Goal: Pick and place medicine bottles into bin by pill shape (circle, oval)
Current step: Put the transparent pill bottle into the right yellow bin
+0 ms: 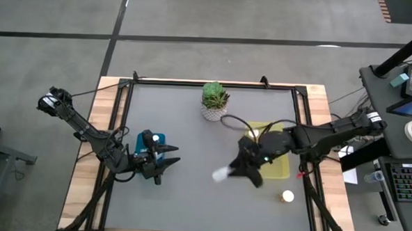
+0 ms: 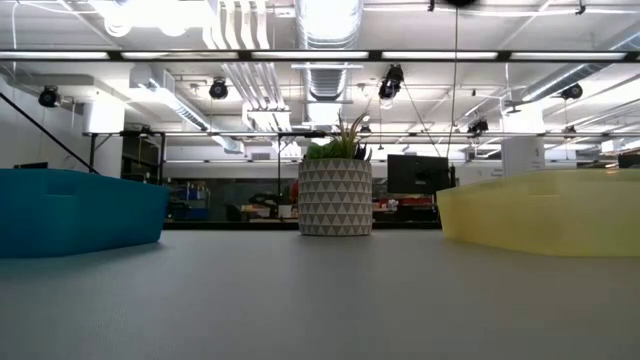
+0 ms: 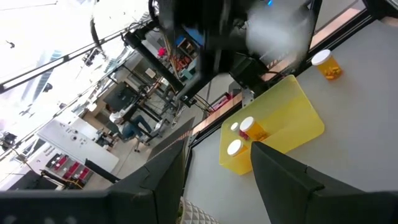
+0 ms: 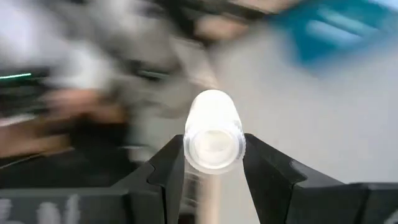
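Your table (image 1: 188, 198) is a grey mat inside a wooden frame.

Yellow bin (image 1: 277, 167) sits at about 3 o'clock from table centre, partly under your right arm. The left wrist view shows an amber bottle (image 3: 254, 129) with a white cap inside it, plus two more white caps (image 3: 234, 147) beside that; I can't tell what bodies they belong to.

Teal bin (image 1: 155, 138) is at about 9 o'clock from centre, mostly covered by your left arm.

Potted succulent (image 1: 214, 101) in its white patterned pot stands at 12 o'clock, near the far edge, between the two bins in the low view.

Your right gripper (image 1: 240, 171) hangs over the mat just at 9 o'clock of the yellow bin. Its fingers (image 4: 166, 168) are clamped on a clear white-capped bottle (image 4: 213, 137), one finger on each side, cap end facing the wrist camera. In the high view that bottle (image 1: 221, 174) sticks out of the gripper toward 9 o'clock.

Your left gripper (image 1: 166, 159) is at the teal bin, pointing toward 3 o'clock. Its fingers (image 3: 283, 177) stand apart with nothing between them.

One amber bottle with a white cap (image 1: 287, 196) stands alone on the mat at 5 o'clock from the yellow bin, near the right edge, apart from both grippers.
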